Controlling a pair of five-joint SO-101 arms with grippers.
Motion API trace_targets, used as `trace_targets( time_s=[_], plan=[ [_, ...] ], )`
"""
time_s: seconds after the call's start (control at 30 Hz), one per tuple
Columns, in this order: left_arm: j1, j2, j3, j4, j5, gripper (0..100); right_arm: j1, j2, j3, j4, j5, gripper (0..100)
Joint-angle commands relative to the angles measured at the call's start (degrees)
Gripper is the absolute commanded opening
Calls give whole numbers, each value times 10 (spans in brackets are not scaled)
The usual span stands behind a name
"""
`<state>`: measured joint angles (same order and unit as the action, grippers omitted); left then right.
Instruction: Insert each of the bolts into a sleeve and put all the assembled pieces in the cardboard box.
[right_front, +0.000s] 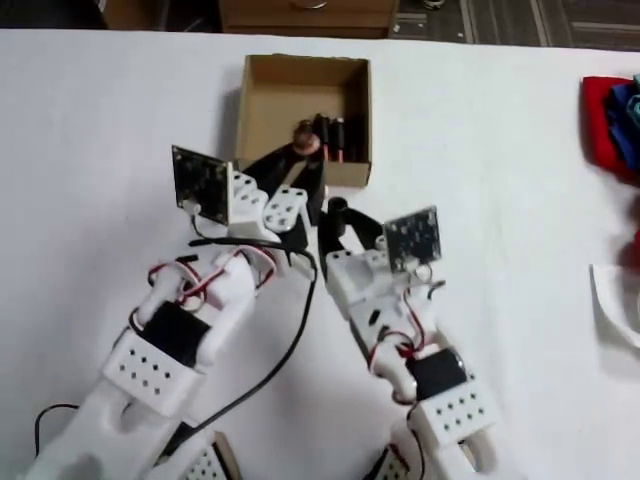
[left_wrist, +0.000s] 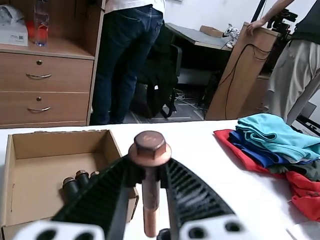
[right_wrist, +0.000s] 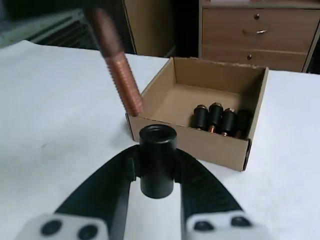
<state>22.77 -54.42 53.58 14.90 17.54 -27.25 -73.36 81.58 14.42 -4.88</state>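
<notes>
Now: left gripper (left_wrist: 149, 170) clamps coppery hex-head threaded bolt (left_wrist: 148, 145); right gripper (right_wrist: 156, 167) pinches matte black cylindrical sleeve (right_wrist: 157, 145), at the bolt's five o'clock.

Entry one, bolt (right_wrist: 116, 65): the head and upper shank run off the picture's edge beyond the right claw (right_wrist: 156, 162), and the stretch nearest that edge is blurred; in the high view the shank shows between the left claw's fingers. Entry two, sleeve (left_wrist: 163, 234): a sliver of rim close under the left claw's tips, the rest cut off by the picture's edge; in the high view its lower part is buried between the right claw's clamped fingers. Entry three, assembled pieces (left_wrist: 77, 181) in the cardboard box (left_wrist: 60, 145): beyond the left claw, partly behind one finger, so their number cannot be told there.
</notes>
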Motion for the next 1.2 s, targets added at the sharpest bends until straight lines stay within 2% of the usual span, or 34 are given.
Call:
trace_targets(
  time_s=[0.0, 0.37, 0.53, 0.83, 1.03, 1.17],
  plan=[
    [6, -18, -4, -16, 4, 25, -4, -83, 18, -14, 0, 22],
    [30, 8, -15, -17, 4, 25, -5, -126, 55, -15, 1, 21],
    [34, 15, -30, -13, 4, 25, -5, -126, 61, -15, 49, 21],
    [33, 15, -45, -11, 4, 25, -29, -126, 75, -15, 51, 21],
    [33, 10, -49, 62, 1, 25, -27, -126, 82, -15, 51, 21],
    [33, 0, -47, 74, 0, 25, -27, -126, 89, -30, 52, 21]
  ],
)
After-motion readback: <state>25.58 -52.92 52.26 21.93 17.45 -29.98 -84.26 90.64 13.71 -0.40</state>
